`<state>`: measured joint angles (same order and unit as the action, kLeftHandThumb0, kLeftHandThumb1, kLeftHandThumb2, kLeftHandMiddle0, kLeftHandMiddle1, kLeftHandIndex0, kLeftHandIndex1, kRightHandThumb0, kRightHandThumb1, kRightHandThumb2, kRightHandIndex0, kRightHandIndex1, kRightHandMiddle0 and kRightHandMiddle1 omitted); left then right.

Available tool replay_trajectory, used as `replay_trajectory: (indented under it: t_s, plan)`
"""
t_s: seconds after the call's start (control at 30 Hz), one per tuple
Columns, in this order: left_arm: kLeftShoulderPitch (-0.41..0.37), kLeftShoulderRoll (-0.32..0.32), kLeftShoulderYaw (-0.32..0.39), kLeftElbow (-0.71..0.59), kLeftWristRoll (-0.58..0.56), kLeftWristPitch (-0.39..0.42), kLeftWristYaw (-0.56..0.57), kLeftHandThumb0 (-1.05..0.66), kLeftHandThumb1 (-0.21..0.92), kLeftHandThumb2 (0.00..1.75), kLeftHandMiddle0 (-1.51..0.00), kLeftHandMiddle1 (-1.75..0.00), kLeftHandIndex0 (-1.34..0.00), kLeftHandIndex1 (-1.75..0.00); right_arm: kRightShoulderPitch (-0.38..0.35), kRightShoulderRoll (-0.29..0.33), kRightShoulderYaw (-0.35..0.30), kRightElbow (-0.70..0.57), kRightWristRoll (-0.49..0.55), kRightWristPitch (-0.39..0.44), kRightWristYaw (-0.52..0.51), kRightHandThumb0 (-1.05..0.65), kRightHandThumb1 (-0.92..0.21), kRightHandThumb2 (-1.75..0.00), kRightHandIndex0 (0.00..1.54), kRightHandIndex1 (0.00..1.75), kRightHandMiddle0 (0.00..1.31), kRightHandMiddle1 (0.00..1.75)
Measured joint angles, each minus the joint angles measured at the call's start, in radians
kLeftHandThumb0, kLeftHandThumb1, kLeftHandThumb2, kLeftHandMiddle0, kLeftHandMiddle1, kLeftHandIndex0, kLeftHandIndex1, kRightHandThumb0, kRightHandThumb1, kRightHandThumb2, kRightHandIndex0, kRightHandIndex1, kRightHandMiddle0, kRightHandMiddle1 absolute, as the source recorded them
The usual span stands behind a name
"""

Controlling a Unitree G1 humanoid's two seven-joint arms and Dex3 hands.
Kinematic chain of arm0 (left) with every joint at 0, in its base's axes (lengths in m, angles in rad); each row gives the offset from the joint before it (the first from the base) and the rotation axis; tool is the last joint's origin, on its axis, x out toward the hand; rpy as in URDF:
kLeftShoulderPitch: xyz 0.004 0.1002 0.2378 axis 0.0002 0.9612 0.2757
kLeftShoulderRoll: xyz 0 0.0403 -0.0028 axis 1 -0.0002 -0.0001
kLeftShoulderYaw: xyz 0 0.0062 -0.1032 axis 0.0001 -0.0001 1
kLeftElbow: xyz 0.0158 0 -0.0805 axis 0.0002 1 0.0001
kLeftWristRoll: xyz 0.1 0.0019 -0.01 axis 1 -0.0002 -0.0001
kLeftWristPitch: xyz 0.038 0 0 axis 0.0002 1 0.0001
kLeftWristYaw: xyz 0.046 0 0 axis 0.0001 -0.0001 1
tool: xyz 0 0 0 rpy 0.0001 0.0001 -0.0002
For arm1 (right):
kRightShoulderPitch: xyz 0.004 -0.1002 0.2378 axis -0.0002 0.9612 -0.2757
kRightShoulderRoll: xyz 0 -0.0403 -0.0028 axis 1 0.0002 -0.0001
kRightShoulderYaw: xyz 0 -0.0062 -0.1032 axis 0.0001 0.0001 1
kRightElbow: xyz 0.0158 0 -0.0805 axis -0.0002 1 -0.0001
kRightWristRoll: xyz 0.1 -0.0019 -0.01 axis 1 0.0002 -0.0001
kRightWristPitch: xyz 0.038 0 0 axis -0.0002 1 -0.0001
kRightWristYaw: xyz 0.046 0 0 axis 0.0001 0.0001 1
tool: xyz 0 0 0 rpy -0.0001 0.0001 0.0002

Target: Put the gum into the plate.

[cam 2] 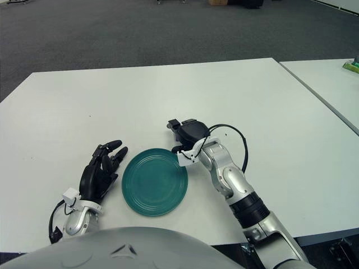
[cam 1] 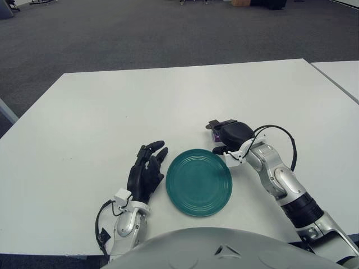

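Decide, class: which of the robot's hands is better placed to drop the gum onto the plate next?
The right hand. It is open beside the gum just beyond the plate rim. The left hand shows left of the plate, fingers spread and empty.

Bright, even indoor light falls from overhead. The white table [cam 1: 112, 112] shows almost no glare. Soft, faint shadows sit close under the green plate [cam 1: 199, 182] and both dark hands. The grey carpet [cam 1: 168, 33] beyond is dimmer. Both views are sharp, with no motion blur, and the table's edges look straight, without obvious bending.
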<state>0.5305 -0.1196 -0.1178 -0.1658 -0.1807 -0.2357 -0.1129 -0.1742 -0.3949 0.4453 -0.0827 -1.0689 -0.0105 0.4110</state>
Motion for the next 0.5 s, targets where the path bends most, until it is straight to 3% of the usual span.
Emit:
replay_trajectory:
  t_s: [0.5]
  plan:
    - [0.0,0.004,-0.001,0.0,-0.012,-0.002,-0.005,-0.89,0.92,0.84,-0.47,-0.34,-0.17,-1.0,-0.103,-0.038,0.02,0.154,0.058,-0.058,0.0,-0.78,-0.92,-0.44,0.35,0.01,0.0,0.57]
